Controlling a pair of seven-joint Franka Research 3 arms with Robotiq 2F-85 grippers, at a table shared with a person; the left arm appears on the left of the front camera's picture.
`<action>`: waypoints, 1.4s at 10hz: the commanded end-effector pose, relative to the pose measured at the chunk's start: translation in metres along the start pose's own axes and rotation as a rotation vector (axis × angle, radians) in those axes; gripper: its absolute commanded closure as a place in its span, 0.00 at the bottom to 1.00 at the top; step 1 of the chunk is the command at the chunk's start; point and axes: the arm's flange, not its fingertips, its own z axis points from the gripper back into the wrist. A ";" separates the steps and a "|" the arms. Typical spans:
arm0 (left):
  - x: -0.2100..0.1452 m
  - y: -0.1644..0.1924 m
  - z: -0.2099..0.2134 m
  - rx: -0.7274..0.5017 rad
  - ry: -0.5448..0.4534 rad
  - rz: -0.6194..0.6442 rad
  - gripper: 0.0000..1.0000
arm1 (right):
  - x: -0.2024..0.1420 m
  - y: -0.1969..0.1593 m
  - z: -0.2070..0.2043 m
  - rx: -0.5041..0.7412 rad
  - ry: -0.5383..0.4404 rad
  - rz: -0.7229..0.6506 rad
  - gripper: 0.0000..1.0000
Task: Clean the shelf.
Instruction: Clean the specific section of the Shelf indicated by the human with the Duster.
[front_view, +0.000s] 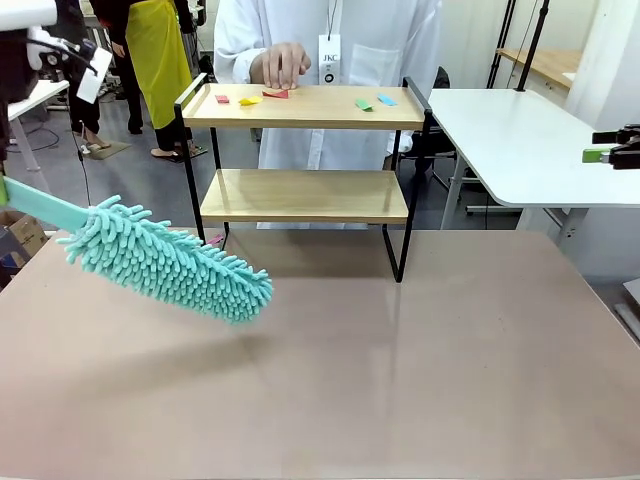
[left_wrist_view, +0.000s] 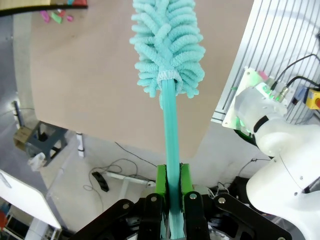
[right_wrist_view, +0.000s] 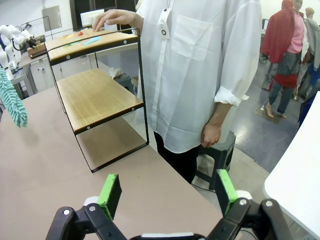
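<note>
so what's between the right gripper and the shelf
Only bare tabletop, seen in the right wrist view, between the right gripper and the shelf.

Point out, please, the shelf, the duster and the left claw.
shelf (front_view: 300, 195), front view, on the bare lower board.
duster (front_view: 170, 262), front view, middle of the fluffy head.
left claw (left_wrist_view: 173, 175), left wrist view, between the fingertips, shut on the duster's handle.

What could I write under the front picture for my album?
Fluffy teal duster held above the table, near the shelf where a person's hand rests among coloured scraps.
</note>
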 end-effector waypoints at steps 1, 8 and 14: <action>-0.004 0.004 0.028 -0.033 -0.063 -0.094 0.87 | 0.002 0.001 0.000 0.000 -0.001 0.004 0.00; 0.019 -0.015 0.176 -0.222 -0.488 0.022 0.87 | 0.002 0.001 0.000 0.000 -0.001 0.004 0.00; 0.094 -0.077 0.284 -0.099 -0.610 0.679 0.87 | 0.002 0.001 0.000 0.000 -0.001 0.004 0.00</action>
